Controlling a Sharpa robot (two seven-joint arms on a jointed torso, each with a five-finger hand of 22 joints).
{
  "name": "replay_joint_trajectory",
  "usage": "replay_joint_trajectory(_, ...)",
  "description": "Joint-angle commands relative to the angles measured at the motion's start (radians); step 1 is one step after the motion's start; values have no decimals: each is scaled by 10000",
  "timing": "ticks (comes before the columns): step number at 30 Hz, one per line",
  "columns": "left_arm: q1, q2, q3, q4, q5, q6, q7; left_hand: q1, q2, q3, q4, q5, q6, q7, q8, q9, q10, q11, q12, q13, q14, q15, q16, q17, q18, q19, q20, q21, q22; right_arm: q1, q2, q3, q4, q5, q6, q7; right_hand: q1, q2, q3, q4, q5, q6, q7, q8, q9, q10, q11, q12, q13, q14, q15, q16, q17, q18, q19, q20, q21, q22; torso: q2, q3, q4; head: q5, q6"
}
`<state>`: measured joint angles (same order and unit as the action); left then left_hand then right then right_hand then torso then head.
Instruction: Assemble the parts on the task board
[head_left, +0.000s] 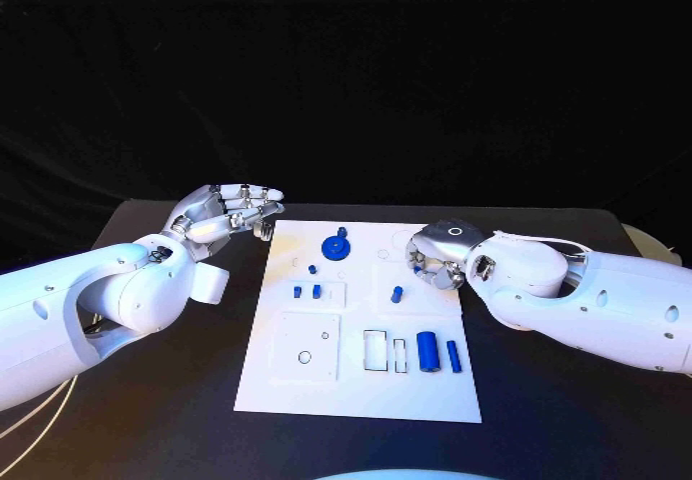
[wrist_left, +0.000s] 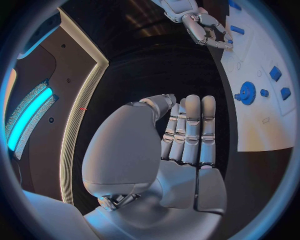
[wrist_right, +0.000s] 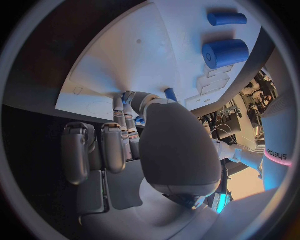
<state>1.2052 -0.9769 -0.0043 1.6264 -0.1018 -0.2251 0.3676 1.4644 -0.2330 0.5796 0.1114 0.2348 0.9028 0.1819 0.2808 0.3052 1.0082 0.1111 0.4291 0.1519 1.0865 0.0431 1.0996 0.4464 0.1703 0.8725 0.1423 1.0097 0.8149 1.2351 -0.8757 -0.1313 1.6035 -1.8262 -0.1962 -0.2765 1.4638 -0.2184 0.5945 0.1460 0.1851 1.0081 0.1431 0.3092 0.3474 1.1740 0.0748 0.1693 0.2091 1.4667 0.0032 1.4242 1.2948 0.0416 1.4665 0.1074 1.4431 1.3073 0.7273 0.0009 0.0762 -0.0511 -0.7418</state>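
Note:
The white task board (head_left: 361, 395) lies in the middle of the table. On it are a blue gear (head_left: 336, 247), three small blue pegs (head_left: 299, 292), a blue peg (head_left: 397, 294), a thick blue cylinder (head_left: 428, 351) and a thin one (head_left: 453, 356). My right hand (head_left: 437, 255) reaches down over the board's far right part. Its thumb and fingers pinch a small blue part (wrist_right: 139, 120) above the board, close to the blue peg (wrist_right: 170, 94). My left hand (head_left: 228, 212) hovers off the board's far left corner, holding nothing, fingers (wrist_left: 190, 130) side by side.
The board (wrist_left: 262, 100) has a square plate with a hole (head_left: 306, 345) and rectangular slots (head_left: 384, 350) near the cylinders. Black table (head_left: 159, 400) lies bare on both sides of the board. A pale round object (head_left: 649, 240) sits at the table's far right edge.

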Motion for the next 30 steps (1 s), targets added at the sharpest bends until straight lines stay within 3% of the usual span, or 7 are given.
replay_joint_trajectory(1,7,1,5,36,57,60,-14,56,56,-16,-60,34,62,7,14,6,19,16,39,14,-3,-53,-66,-13,152,-7,-65,-54,-7,-107,-17,-69,5,-579,524,-405,15,-3,-1,-45,-42,69,0,60,10,56,-1,-1,9,443,-52,35,-17,-113,404,-75,44,1932,3,1,-10,-13,8)
replay_joint_trajectory(19,7,-26,4,29,53,37,-52,50,49,-15,-71,35,35,20,-4,1,-18,29,40,12,-4,-46,-79,-26,148,-3,-68,-52,-5,-153,-218,-62,451,-1002,-727,-671,-180,11,72,-116,34,190,-53,115,54,223,-52,-42,-14,433,-98,1,-81,-161,508,-87,248,2059,-4,-6,6,-34,34)
replay_joint_trajectory(30,7,-29,3,-19,53,25,-48,49,50,-11,-80,37,21,27,-14,-1,-39,36,42,12,-6,-41,-88,-34,146,-1,-69,-51,-3,-65,-540,-13,867,-1043,-1098,-756,-303,-4,81,-115,28,228,-75,132,72,279,-65,-71,-28,432,-109,-12,-107,-168,521,-97,277,2079,-8,3,5,-28,39)
